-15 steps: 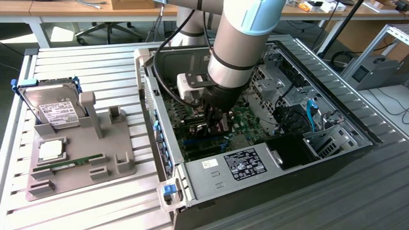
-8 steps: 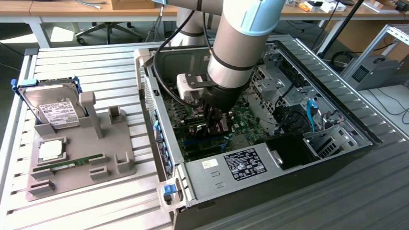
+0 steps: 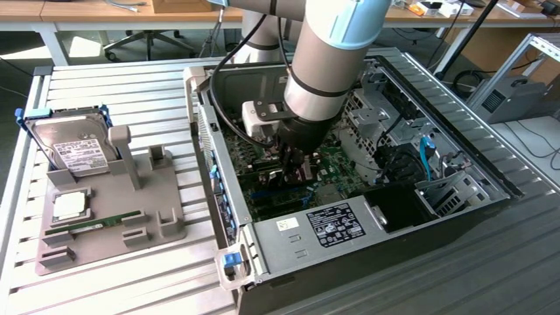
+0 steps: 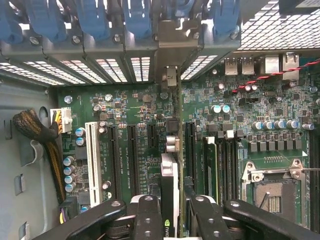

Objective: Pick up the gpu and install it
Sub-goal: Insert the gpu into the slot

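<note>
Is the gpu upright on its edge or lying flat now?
Upright: the gripper holds the gpu edge-down over the green board.

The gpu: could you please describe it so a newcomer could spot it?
Look inside the open computer case, at the green motherboard. The gpu is the thin card standing on edge in the gripper; unlike the bare slots beside it, it carries a logo.

A silver-grey robot arm (image 3: 332, 65) reaches into the open black computer case (image 3: 411, 256), its gripper (image 3: 293, 168) holding the thin dark gpu card (image 3: 302, 174) just above the green motherboard (image 3: 337, 165). On the exterior view's left, a grey moulded tray (image 3: 168, 193) carries a silver white-labelled hard drive (image 3: 75, 147) and a narrow green RAM stick (image 3: 92, 225).
</note>
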Tool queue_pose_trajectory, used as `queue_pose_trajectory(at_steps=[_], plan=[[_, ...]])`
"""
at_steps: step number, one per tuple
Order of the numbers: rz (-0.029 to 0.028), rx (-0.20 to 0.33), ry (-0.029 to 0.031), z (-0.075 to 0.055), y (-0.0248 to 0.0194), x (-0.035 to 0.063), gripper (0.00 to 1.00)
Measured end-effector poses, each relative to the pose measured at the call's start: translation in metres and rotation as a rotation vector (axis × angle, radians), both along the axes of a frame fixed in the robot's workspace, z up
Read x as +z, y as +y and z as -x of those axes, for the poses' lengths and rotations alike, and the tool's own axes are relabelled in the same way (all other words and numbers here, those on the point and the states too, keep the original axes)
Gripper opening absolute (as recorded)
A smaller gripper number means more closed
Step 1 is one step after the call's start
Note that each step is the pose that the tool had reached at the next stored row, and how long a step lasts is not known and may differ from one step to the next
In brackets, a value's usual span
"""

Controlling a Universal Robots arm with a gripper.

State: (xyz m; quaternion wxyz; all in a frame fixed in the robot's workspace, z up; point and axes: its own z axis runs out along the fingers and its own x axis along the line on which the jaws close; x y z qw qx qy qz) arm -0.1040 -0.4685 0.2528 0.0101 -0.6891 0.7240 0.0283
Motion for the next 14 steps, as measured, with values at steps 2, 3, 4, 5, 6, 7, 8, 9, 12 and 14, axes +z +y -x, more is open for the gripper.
queue_pose_trajectory(at_steps=[2,3,4,5,6,7,8,9,12,14], plan=[[0.0001,0.001,0.0001,0.0,0.0,0.0,0.27],[0.0001,0.002,0.0001,0.0,0.0,0.0,0.27],[0.0,0.002,0.0001,0.0,0.0,0.0,0.27],[0.0,0.002,0.0001,0.0,0.0,0.0,0.27],[0.0001,0.002,0.0001,0.0,0.0,0.0,0.27],[0.0001,0.002,0.0001,0.0,0.0,0.0,0.27],[0.0001,0.002,0.0001,0.0,0.0,0.0,0.27],[0.0,0.002,0.0001,0.0,0.0,0.0,0.27],[0.0,0.002,0.0001,0.0,0.0,0.0,0.27],[-0.0006,0.002,0.0,0.0,0.0,0.0003,0.27]])
